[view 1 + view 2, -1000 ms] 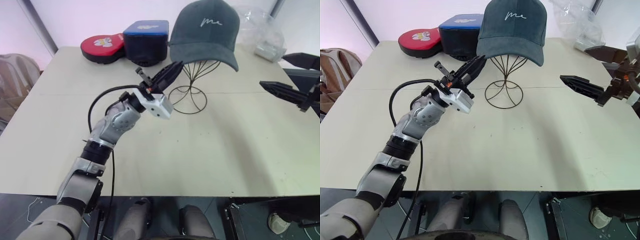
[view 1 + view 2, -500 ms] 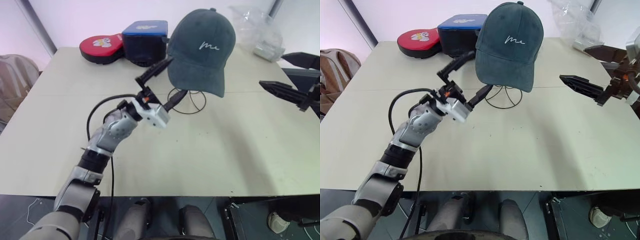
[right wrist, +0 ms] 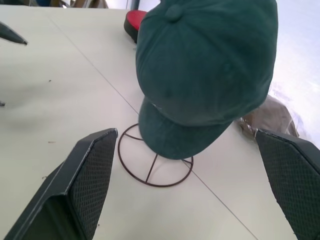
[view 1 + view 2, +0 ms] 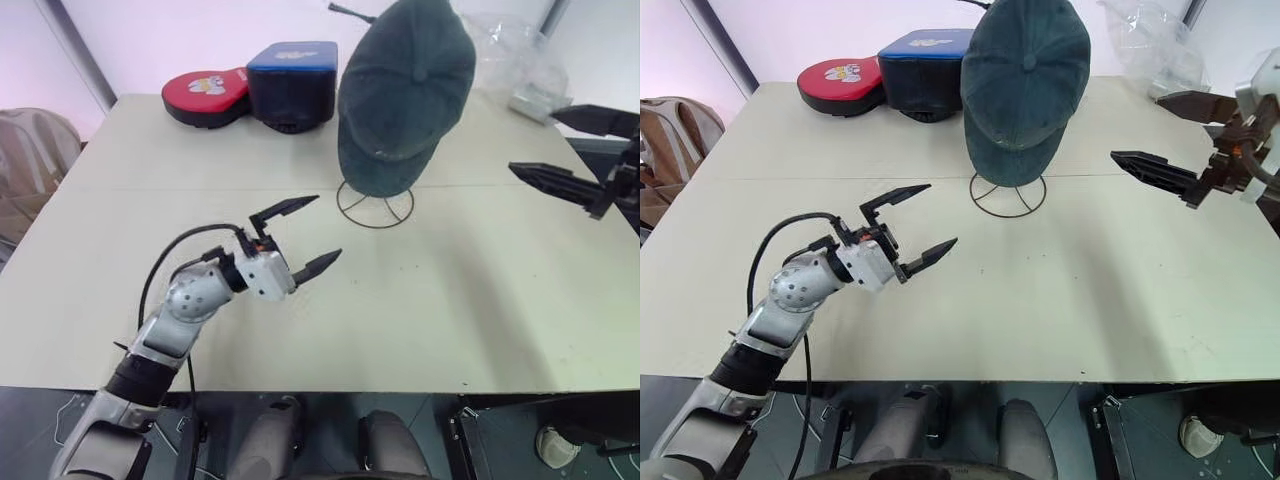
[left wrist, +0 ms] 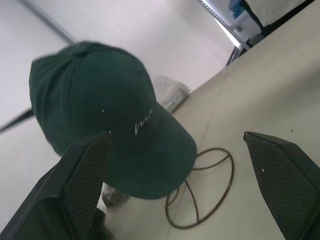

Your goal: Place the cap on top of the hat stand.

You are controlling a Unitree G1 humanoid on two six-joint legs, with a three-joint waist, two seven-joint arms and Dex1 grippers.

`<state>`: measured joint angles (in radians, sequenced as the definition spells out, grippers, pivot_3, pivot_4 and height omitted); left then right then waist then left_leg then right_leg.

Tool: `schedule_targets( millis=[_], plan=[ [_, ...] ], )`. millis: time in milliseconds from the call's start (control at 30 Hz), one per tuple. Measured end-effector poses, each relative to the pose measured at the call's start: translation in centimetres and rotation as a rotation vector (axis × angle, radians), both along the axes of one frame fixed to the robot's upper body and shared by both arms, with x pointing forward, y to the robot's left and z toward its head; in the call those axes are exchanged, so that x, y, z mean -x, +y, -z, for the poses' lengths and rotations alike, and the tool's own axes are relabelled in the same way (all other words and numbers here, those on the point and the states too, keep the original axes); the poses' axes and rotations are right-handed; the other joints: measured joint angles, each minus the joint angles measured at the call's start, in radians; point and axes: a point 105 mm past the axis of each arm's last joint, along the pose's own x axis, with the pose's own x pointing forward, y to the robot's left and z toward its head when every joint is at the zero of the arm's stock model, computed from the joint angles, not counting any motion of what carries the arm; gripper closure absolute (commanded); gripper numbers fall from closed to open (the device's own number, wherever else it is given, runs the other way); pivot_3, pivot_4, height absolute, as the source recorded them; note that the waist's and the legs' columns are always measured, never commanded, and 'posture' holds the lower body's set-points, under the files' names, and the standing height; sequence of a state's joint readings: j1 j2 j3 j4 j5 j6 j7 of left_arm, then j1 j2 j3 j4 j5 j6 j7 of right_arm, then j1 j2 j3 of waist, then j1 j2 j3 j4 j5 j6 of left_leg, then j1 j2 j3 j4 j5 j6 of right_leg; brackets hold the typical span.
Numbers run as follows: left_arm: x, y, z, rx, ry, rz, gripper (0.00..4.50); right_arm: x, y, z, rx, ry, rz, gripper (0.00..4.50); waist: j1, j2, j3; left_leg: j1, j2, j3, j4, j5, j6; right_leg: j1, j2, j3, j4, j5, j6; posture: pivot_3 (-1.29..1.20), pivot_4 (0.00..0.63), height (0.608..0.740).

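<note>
**A:** Where is the left hand (image 4: 304, 235), and how do its fingers stand?

**B:** It is held well up over the front part of the pale tabletop (image 4: 480, 300), on the robot's left; its two black fingers are spread wide apart with nothing between them; it points toward the middle of the tabletop, and clear surface lies between its fingertips and the stand.

**A:** And the right hand (image 4: 1168, 140)?

**B:** It is raised off the right edge of the tabletop, pointing inward toward the cap; its fingers are also wide apart and empty; it is well apart from the cap.

**A:** Where is the cap (image 4: 405, 95)?

**B:** The dark teal-grey cap sits on top of the hat stand (image 4: 375, 203), near the middle of the far half of the tabletop; it hangs tilted, crown and top button toward the head camera, brim drooping down toward the front; the cap hides the cage top, so the round wire base and a little of the stem are what show; in the left wrist view a small white script mark shows on its front; no hand touches it.

**A:** What lies beyond it?

**B:** At the far left edge, a flat red pad (image 4: 205, 93) lies just beside a dark box with a blue lid (image 4: 292, 80); at the far right corner sits a crumpled clear plastic bag (image 4: 520, 65).
</note>
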<state>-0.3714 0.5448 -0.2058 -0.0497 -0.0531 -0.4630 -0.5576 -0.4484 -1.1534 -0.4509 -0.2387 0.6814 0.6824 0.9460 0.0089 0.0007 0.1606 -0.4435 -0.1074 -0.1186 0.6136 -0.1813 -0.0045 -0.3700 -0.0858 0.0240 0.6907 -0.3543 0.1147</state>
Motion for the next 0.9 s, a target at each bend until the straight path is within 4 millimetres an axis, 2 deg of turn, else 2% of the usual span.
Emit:
schedule_targets(
  millis=[100,167,233,300,500,667,900],
  plan=[
    [-2.0,2.4,-1.5,0.005,0.09,-0.073,0.03,-0.2,0.2,0.5,0.017,0.018,-0.015,0.0,-0.002,0.0,0.0,0.0,0.0,0.0,0.0,0.0,0.0,0.0,0.0,-0.001,0.0,0.0,0.0,0.0,0.15,0.74],
    [-3.6,4.7,-3.0,-0.023,0.158,-0.13,0.03,-0.3,0.5,1.1,0.046,0.04,-0.035,0.0,-0.007,0.0,0.0,0.0,0.0,0.0,0.0,0.0,0.0,0.0,0.0,-0.001,0.0,0.0,0.0,0.0,0.15,0.74],
    [-4.4,6.7,-4.4,-0.035,0.198,-0.171,0.03,-0.5,0.7,1.6,0.07,0.05,-0.045,0.0,-0.014,0.0,0.0,0.0,0.0,0.0,0.0,0.0,0.0,0.0,0.0,-0.001,0.0,0.0,0.0,0.0,0.15,0.74],
    [-5.2,7.8,-5.5,-0.026,0.261,-0.18,0.03,-0.9,0.5,2.2,0.124,0.064,-0.039,0.0,-0.018,0.0,0.0,0.0,0.0,0.0,-0.001,0.0,0.0,0.0,0.0,-0.001,-0.001,0.0,0.0,0.0,0.15,0.74],
    [-5.3,9.1,-8.2,-0.054,0.387,-0.109,0.03,-1.5,0.1,3.6,0.304,0.082,-0.055,0.0,-0.029,0.0,0.0,0.0,0.0,0.0,-0.001,0.0,0.0,-0.001,0.001,-0.001,-0.001,0.0,0.0,0.0,0.15,0.74],
    [-5.2,9.3,-8.6,-0.076,0.438,-0.051,0.03,-1.7,0.3,2.5,0.349,0.037,-0.072,0.0,-0.029,0.0,0.0,0.0,0.0,0.0,-0.002,0.0,0.0,-0.002,0.001,0.0,-0.001,0.0,0.0,0.0,0.15,0.74],
    [-5.1,9.9,-9.0,-0.094,0.464,-0.035,0.03,-2.0,-0.1,2.3,0.378,0.029,-0.061,0.0,-0.026,0.0,0.0,-0.001,0.0,0.0,-0.001,0.0,0.0,-0.001,0.0,0.001,-0.001,0.0,0.0,0.0,0.15,0.74]
  ],
)
